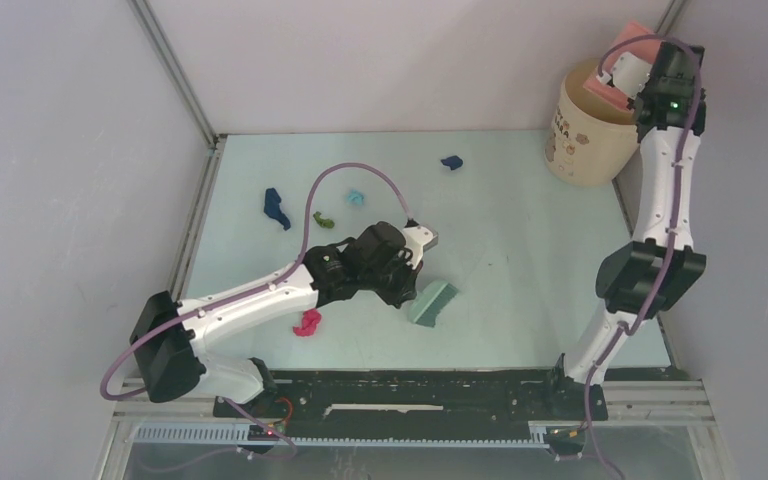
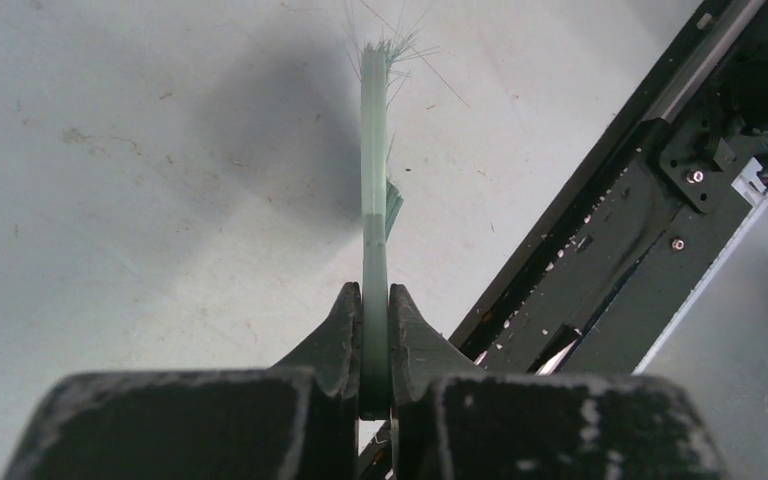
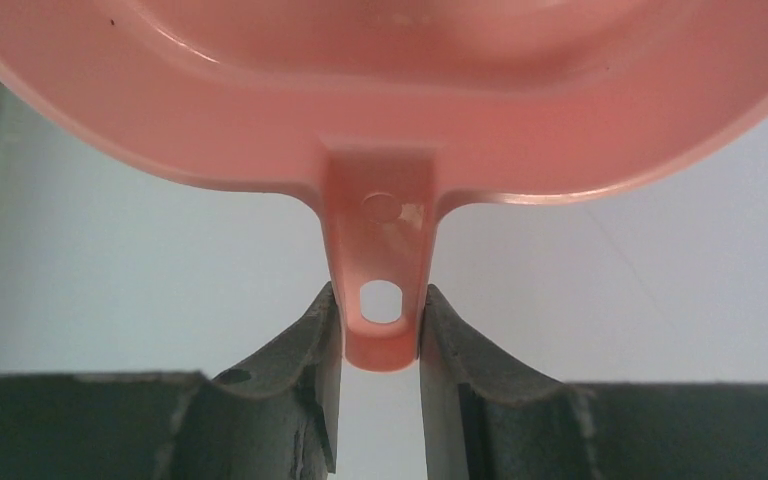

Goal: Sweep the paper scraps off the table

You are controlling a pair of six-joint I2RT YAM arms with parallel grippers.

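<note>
Top external view shows the paper scraps (image 1: 276,208) spread over the table (image 1: 520,230). A dark blue scrap, a green scrap (image 1: 323,219) and a teal scrap (image 1: 356,197) sit toward the far left corner. A second dark blue scrap (image 1: 451,162) lies by the far edge, and a magenta scrap (image 1: 307,322) lies close to the near edge, left of centre. The left arm (image 1: 260,295) stretches over the middle with the brush (image 1: 432,301) low over the near half. The dustpan (image 1: 620,60) hangs above the bucket (image 1: 588,140) at the far right corner. The scraps look light, soft and crumpled, likely to skid or tumble ahead of bristles. Pinching them seems pointless; pushing them with the brush should serve better.

Left wrist view shows what the overhead hides: the left gripper (image 2: 374,300) is clamped tight on the brush's thin back, seen edge on, with bristles fanning at the far end. Whether they touch the surface cannot be told. The black rail (image 2: 600,250) runs along the right, and no scrap appears here.

Right wrist view shows the right gripper (image 3: 381,310) pinching the dustpan's handle tab on both sides, at its hanging hole. Neither table nor scraps show here.
</note>
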